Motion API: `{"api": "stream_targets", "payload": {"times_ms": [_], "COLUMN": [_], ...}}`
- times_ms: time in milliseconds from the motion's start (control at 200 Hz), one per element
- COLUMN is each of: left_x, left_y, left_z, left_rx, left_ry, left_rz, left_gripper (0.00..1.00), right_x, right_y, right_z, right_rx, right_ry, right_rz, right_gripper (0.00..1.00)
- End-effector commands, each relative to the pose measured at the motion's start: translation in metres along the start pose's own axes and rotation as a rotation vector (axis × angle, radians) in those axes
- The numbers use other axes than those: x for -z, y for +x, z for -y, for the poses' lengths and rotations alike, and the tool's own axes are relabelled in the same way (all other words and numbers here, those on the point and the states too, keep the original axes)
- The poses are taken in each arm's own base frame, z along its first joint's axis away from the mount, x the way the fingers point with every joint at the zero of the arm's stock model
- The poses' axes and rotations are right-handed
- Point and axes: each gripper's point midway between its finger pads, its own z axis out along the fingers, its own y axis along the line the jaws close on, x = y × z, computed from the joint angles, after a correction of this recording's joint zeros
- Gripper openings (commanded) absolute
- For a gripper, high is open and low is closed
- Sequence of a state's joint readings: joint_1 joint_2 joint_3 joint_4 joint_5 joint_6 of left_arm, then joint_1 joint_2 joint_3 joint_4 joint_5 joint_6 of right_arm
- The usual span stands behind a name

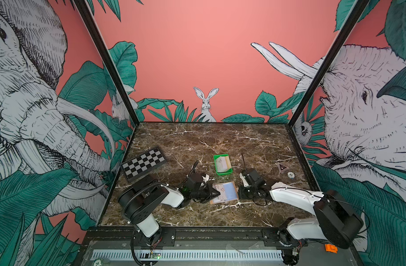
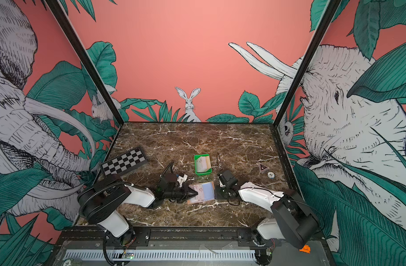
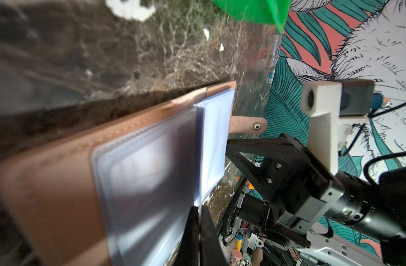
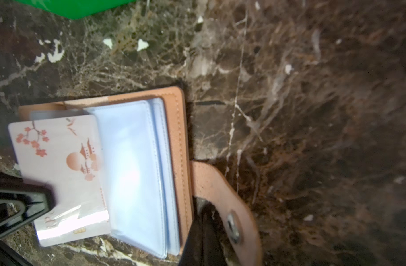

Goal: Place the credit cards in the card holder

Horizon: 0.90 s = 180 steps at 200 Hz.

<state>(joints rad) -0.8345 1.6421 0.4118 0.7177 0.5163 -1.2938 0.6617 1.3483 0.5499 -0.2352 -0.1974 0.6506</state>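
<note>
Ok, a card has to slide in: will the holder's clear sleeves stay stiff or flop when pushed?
Probably floppy: the clear sleeves look like thin film, their free edges fanned in loose layers. Likely slippery, given the glossy sheen. A push may buckle one rather than shift the card holder.

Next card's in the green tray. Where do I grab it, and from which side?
From above: the green tray walls the credit cards in on every side. Pinch whichever edge of the top card stands proud of the rim; they look propped at a slant, but both top views are too small to say which edge.
</note>
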Motion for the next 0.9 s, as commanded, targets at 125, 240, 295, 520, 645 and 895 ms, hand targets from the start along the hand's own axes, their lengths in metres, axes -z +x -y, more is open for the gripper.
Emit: {"api": "stream_targets", "payload": {"times_ms": [125,240,295,520,645,895], "left_x": [-0.004,-0.005,-0.006,-0.004,0.0,0.009], "left_y": [-0.004,-0.004,-0.004,0.001,0.002,0.003], "left_z": [0.006,0.006,0.006,-0.007,-0.01,-0.019], "left_rx": [-0.031,-0.037,-0.033,-0.036,-0.046,-0.078], "left_ry": [0.011,0.009,0.012,-0.056,-0.094,-0.194], "left_rz": [0.003,0.001,-0.003,-0.02,-0.026,-0.029], "left_gripper": [0.0,0.0,0.0,0.05,0.1,0.16], "right_x": [-0.004,-0.004,-0.004,0.0,0.002,0.007], "right_y": [0.02,0.019,0.02,0.02,0.02,0.018], "right_z": [0.009,0.008,0.007,-0.001,-0.004,-0.017], "right_rx": [-0.002,-0.003,-0.004,-0.001,-0.004,0.025], "right_ry": [0.039,0.032,0.025,-0.019,-0.034,-0.081], "right_rz": [-0.071,-0.069,-0.071,-0.055,-0.043,-0.009], "right_gripper": [0.04,0.04,0.04,0.03,0.03,0.03]}}
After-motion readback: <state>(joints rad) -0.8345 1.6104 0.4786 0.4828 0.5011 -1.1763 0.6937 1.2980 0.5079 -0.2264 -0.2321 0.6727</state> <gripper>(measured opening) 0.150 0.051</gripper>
